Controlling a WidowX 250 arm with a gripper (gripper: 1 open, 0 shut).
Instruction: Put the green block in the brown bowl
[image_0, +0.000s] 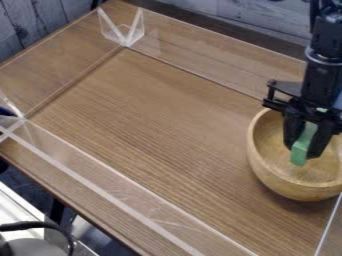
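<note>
The green block hangs upright inside the rim of the brown bowl, a light wooden bowl at the table's right side. My gripper is shut on the block's upper end, directly over the bowl's hollow. The block's lower end is down in the bowl; whether it touches the bottom I cannot tell. The dark arm rises from the gripper out of the top of the view.
The wooden table top is ringed by low clear plastic walls, with a clear corner bracket at the far left. A white metal frame and a round grey part with a black cable sit below the front edge.
</note>
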